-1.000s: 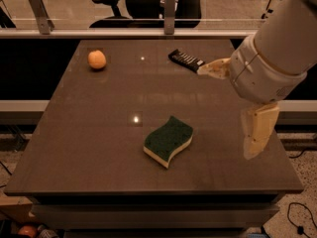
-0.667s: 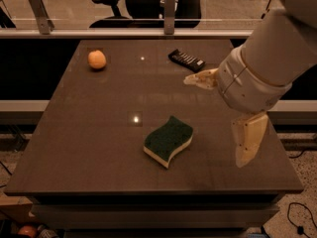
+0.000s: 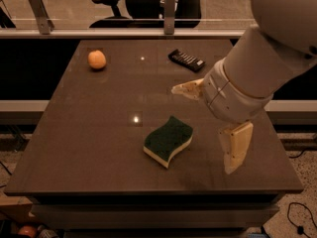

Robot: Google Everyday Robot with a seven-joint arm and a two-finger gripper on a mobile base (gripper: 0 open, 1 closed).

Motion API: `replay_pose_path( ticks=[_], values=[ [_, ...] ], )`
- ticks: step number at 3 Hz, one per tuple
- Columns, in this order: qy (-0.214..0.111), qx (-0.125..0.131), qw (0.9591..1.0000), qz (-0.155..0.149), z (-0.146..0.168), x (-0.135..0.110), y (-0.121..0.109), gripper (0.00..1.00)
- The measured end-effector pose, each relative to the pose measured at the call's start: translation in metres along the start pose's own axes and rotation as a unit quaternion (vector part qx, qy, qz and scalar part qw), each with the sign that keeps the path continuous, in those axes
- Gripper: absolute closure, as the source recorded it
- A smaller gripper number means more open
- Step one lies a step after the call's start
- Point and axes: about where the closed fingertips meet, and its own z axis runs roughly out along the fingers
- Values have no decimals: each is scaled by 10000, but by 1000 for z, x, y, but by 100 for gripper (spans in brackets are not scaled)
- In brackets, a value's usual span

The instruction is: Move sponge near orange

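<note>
The sponge (image 3: pixel 168 140), dark green on top with a pale yellow foam layer, lies flat on the dark brown table (image 3: pixel 89 133), front of centre. The orange (image 3: pixel 97 59) sits at the table's far left. My gripper (image 3: pixel 208 128) is open, just right of the sponge and above the table. One pale finger (image 3: pixel 188 89) points left behind the sponge. The other finger (image 3: pixel 235 147) hangs down toward the front right. Nothing is held between them.
A black rectangular remote (image 3: pixel 186 60) lies at the table's far right of centre. A metal rail and glass panel (image 3: pixel 124 32) run behind the table, with office chairs (image 3: pixel 143 4) beyond. My large white arm (image 3: pixel 267 58) covers the table's right side.
My arm and gripper have moved left and lower toward the sponge. The sponge, orange and remote have not moved.
</note>
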Motion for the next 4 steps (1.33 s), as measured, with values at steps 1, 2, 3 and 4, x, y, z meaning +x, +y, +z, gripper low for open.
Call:
replay_pose_path(
  ticks=[1, 2, 3, 4],
  values=[
    [48, 34, 9999, -127, -4, 1, 0, 0],
    [86, -7, 9981, -608, 3, -1, -11, 0],
    [118, -52, 9937, -1113, 12, 2, -24, 0],
    [1, -169, 9878, -1546, 26, 4, -35, 0]
  ],
)
